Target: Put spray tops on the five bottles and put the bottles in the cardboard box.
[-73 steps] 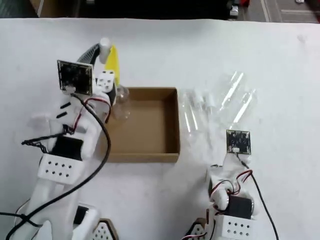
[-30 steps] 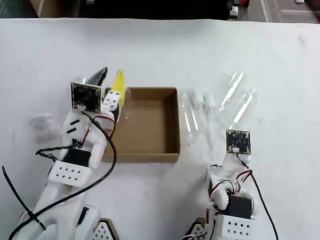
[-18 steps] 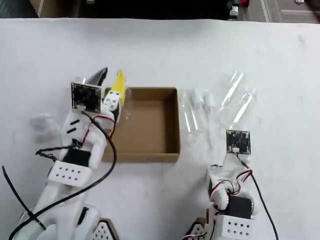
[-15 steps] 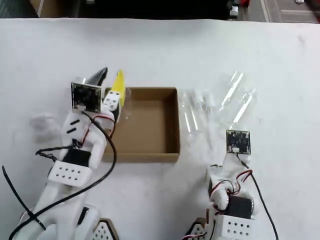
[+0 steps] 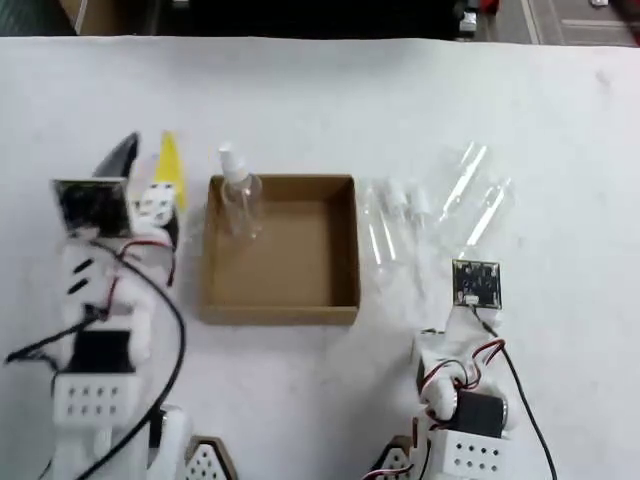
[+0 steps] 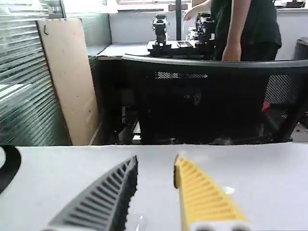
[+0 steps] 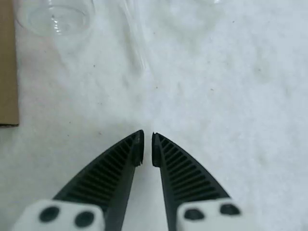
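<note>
Leaning bottle [image 5: 240, 196]: clear, spray top on, tipped against rim of cardboard box [image 5: 346, 250], far left corner.
Left gripper [image 5: 150, 142] [image 6: 155, 164]: jaws spread, empty, just left of box, apart from bottle.
Right gripper [image 7: 147, 146]: jaws pressed nearly together, nothing between, low over table [image 5: 300, 90].
Loose bottles [image 5: 470, 200]: clear, lying right of box.

2 white arms [image 5: 88, 398], black-yellow end effector [image 6: 155, 163]

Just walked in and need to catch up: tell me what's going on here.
One spray-topped bottle leans on the rim of the cardboard box, at its far left corner. The left pincer is open and empty beside the box. The right pincer is shut over bare table near the clear bottles lying right of the box.
</note>
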